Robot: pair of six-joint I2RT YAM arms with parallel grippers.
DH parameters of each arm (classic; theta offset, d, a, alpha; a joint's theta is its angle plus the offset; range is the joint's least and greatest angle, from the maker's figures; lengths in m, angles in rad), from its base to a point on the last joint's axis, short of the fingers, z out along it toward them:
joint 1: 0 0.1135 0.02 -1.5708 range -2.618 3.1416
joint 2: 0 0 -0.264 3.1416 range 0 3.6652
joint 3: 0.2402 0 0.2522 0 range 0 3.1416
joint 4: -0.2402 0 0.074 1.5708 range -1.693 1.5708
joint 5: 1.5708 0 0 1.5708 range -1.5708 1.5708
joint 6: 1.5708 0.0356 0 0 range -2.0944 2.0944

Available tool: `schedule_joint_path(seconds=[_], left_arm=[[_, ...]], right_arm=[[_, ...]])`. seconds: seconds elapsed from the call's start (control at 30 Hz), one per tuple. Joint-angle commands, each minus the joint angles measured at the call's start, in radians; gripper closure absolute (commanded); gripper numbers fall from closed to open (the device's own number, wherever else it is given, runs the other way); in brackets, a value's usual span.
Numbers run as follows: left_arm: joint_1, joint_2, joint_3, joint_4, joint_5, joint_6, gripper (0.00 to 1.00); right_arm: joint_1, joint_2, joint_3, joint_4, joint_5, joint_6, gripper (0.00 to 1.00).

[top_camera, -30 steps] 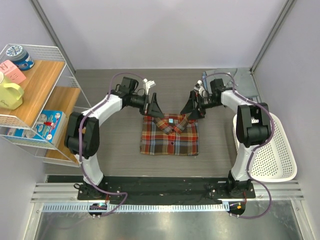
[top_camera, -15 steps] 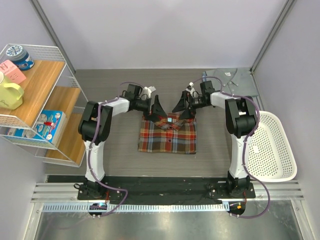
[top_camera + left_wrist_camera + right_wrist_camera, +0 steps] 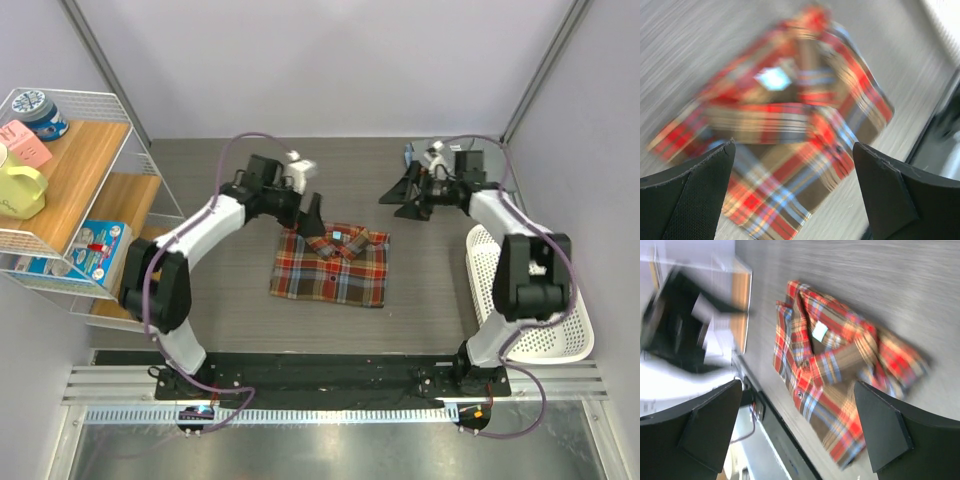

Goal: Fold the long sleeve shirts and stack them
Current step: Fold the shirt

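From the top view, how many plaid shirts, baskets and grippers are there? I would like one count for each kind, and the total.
Plaid shirt: 1
Basket: 1
Grippers: 2, the left gripper and the right gripper, both open
Total: 4

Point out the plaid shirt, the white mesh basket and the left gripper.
plaid shirt [image 3: 332, 270]: top view, middle of its body.
white mesh basket [image 3: 572, 318]: top view, mesh on its right side.
left gripper [image 3: 794, 144]: left wrist view, midway between its open fingertips.
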Motion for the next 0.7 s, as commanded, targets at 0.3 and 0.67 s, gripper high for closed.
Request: schedule_joint_path(seconds=[0.3,0.67], left_arm=[[-0.677,-0.098,-0.237,0.158,-0.555,0.651,0.00],[-0.737,0.000,-0.343,0.436,-0.486,0.767,0.22]], right_arm=[[-0.051,-0.197,-0.268,-0.179,0.283,0.040,0.00],[-0.077,-0.217,-0.355,-0.201,0.263,0.023,0.00]])
